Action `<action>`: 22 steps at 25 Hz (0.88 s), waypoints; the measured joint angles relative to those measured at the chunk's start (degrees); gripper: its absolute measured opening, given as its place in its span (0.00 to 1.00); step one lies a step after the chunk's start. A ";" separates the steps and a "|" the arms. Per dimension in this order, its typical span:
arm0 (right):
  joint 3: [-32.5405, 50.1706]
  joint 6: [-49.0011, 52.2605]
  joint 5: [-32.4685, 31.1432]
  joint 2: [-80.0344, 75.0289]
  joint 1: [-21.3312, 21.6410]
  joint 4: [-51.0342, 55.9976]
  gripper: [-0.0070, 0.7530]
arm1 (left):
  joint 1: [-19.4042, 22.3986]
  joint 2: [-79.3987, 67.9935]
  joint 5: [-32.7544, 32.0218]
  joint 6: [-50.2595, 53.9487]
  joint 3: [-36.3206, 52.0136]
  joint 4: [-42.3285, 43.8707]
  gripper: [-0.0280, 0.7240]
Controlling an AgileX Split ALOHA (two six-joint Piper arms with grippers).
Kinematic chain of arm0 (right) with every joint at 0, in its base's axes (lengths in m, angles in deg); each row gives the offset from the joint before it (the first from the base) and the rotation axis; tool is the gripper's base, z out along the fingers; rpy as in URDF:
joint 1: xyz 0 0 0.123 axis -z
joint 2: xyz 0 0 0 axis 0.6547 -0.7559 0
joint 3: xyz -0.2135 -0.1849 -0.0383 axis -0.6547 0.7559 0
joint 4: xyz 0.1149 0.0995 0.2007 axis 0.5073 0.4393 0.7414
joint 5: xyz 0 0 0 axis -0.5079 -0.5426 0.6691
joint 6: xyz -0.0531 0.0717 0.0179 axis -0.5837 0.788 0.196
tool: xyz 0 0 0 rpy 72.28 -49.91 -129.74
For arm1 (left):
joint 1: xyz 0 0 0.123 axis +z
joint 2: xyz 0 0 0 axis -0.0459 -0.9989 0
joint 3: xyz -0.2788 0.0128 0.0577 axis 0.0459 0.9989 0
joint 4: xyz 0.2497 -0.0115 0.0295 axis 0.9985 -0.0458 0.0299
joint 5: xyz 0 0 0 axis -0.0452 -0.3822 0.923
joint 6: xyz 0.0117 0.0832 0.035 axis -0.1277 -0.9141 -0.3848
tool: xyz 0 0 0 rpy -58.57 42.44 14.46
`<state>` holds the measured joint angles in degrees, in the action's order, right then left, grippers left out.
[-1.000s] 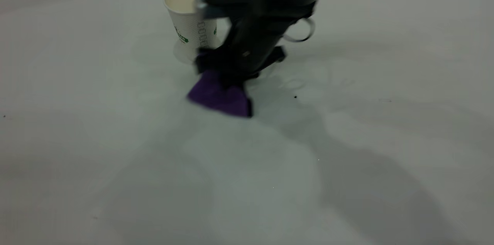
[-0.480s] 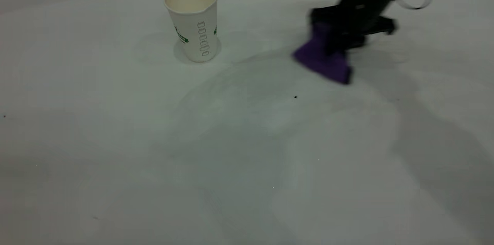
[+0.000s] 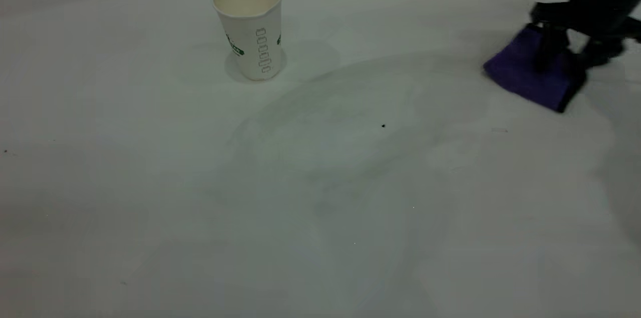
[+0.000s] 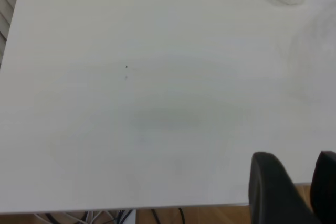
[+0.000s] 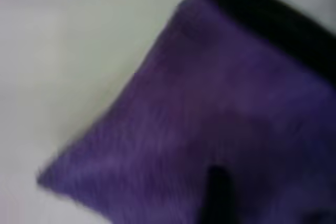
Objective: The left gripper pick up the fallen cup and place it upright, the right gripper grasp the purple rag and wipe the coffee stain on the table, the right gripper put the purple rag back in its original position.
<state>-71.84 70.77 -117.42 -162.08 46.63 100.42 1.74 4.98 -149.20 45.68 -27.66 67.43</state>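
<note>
Releasing the purple rag (image 3: 531, 77) from opening prongs, your right gripper (image 3: 566, 55) sat at the far right of the table (image 3: 320, 198), the cloth spread beneath it and touching the surface. The cup (image 3: 250, 27) stood upright well off to its side. Your left gripper (image 4: 294, 192) hung at the table's edge, fingers slightly parted, holding nothing.

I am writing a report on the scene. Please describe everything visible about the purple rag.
The purple rag is a small folded cloth, fuzzy like microfibre, with black edging along one side. It sits at the table's far right, one corner lowest, being released from above by the right end effector. It is far from the upright cup.
</note>
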 joint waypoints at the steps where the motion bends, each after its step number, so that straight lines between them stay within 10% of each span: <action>1: 0.42 -0.45 -1.61 0.90 0.20 -1.16 0.90 | 0.00 0.00 0.00 0.00 0.00 0.00 0.37; 12: 0.87 -1.03 -28.51 31.48 0.29 -3.30 0.96 | 0.00 0.00 0.00 0.00 0.00 0.00 0.37; 22: 12.00 -0.33 -31.80 60.16 -5.79 -10.38 0.96 | 0.00 0.00 0.00 0.00 0.00 0.00 0.37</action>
<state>-59.84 70.44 -149.22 -101.93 40.84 90.04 1.74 4.98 -149.20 45.68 -27.66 67.43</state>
